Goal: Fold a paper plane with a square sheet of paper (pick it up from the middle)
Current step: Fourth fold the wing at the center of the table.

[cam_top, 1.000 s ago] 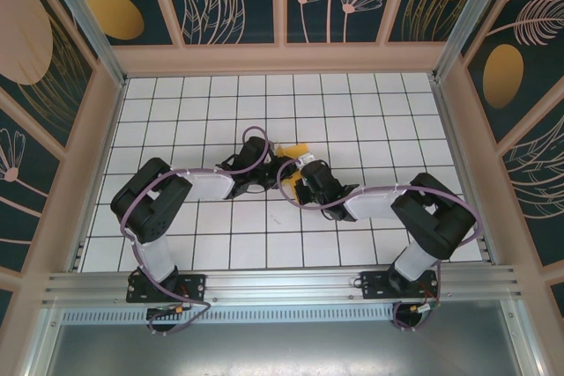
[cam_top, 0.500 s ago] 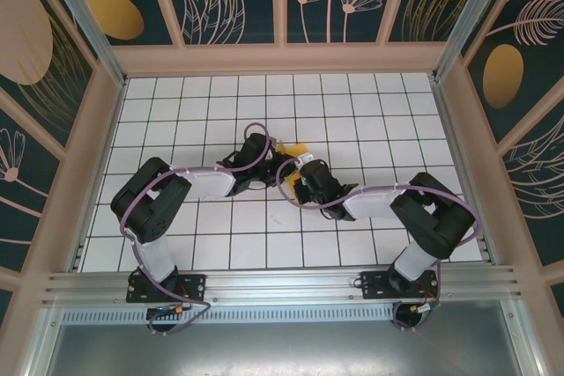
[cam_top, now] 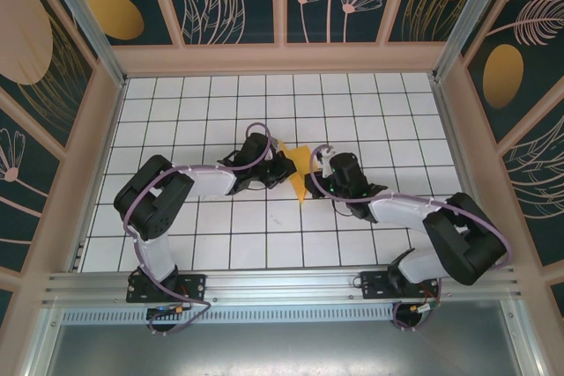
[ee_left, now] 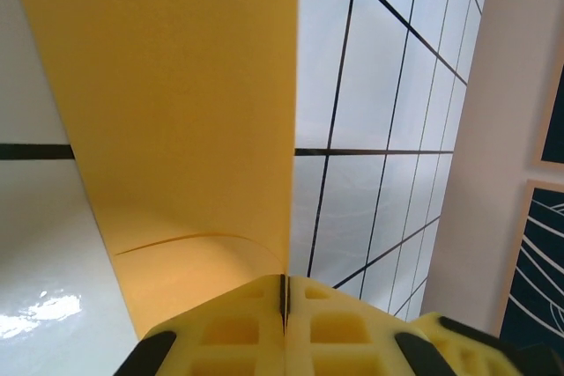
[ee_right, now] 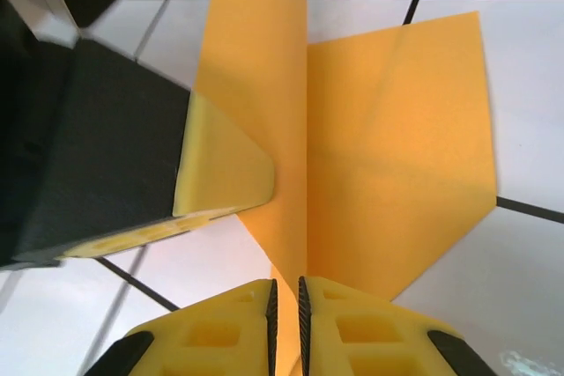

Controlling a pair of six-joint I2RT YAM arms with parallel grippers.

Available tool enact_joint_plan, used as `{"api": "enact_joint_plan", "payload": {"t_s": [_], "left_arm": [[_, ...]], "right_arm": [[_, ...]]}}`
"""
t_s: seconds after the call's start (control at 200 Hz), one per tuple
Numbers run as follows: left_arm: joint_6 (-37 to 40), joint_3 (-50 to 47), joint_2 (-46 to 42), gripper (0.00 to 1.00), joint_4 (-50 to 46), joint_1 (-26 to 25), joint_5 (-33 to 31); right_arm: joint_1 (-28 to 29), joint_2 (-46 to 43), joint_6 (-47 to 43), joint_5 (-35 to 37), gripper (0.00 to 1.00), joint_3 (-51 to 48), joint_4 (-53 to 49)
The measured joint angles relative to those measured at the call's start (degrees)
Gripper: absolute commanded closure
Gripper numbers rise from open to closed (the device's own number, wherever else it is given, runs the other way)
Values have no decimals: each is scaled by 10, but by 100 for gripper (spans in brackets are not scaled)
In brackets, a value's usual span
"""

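Two grippers are meeting at the paper plane [cam_top: 301,172] [ee_left: 176,112] [ee_right: 397,147], which is sitting in the middle of the tiled surface [cam_top: 264,235] between them. The left gripper [cam_top: 286,167] [ee_left: 284,292] is pinching its upright flap, jaws pressed together. The right gripper [cam_top: 321,177] [ee_right: 284,292] is holding its jaws a sliver apart beside the paper. One wing is lying flat, and bare surface is stretching all round, with the walls [cam_top: 282,59] well apart.

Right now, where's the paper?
Top view: paper at the centre of the table, between the claws; left claw pinching it, right claw at its other side.
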Motion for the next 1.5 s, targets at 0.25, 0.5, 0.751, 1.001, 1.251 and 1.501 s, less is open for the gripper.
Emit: {"api": "enact_joint_plan", "payload": {"t_s": [0.25, 0.5, 0.751, 1.001, 1.251, 1.501], "left_arm": [[43, 16, 10, 93, -13, 16, 35], [76, 30, 25, 95, -31, 22, 66], [92, 38, 37, 95, -32, 40, 108], [62, 20, 43, 96, 2, 43, 151], [-3, -58, 17, 96, 54, 32, 146], [-48, -77, 15, 96, 107, 20, 134]], "right_arm": [[-82, 18, 68, -117, 91, 20, -27], [-102, 132, 95, -140, 97, 130, -76], [-104, 223, 88, -151, 98, 181, -116], [-103, 263, 12, -183, 98, 224, -171], [-103, 262, -72, -232, 91, 227, -214], [-102, 134, -77, -209, 79, 176, -216]]}}
